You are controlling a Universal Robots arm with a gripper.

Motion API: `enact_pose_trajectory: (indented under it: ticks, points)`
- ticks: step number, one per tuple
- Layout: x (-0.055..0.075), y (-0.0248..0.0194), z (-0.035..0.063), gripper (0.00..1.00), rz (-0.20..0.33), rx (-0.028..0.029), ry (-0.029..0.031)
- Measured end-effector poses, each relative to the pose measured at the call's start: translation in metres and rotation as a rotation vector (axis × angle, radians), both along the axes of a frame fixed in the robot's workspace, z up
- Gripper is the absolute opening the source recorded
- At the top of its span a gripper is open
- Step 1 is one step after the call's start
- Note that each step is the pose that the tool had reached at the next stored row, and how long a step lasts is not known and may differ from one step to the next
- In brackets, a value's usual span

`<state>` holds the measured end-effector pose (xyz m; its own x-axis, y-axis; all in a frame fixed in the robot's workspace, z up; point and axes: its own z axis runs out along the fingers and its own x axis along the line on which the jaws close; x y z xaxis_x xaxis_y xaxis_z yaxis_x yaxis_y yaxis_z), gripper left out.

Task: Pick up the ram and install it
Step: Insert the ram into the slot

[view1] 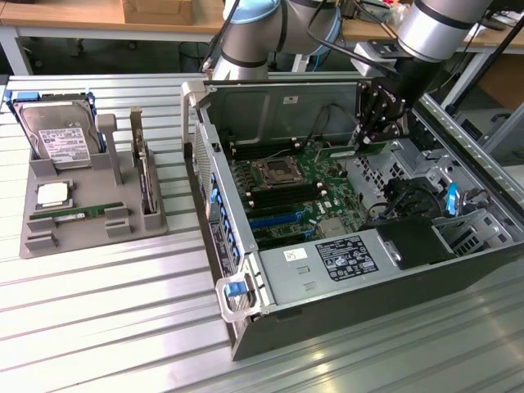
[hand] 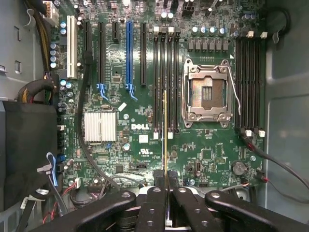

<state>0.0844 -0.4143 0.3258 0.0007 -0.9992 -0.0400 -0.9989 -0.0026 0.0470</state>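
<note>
My gripper point(view1: 366, 146) hangs inside the open computer case point(view1: 246, 270), above the motherboard point(view1: 307, 192), and is shut on the ram point(view1: 340, 152), a thin green stick. The wrist view catches the ram point(hand: 165, 135) edge-on, clamped between the two black fingers point(hand: 154, 203) and reaching out over the board. Its edge runs parallel to the black memory slots point(hand: 164, 63) beside the CPU socket point(hand: 206, 92) and it floats above the board, apart from the slots. A second green memory stick point(view1: 78, 214) lies in the grey tray point(view1: 90, 237).
The tray on the exterior view's left also carries a hard drive point(view1: 56, 135), a square silver processor point(view1: 53, 195) and an upright expansion card point(view1: 143, 168). More memory slots point(hand: 248, 82) lie past the socket. Cables point(hand: 84, 125) cross the board, and case walls surround it.
</note>
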Motion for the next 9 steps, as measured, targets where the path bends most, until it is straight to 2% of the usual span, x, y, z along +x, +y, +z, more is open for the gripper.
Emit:
enact_pose_trajectory:
  ticks: [9]
  points:
    - [-0.0031,0.0,-0.0043,0.12,0.0,0.0,0.0]
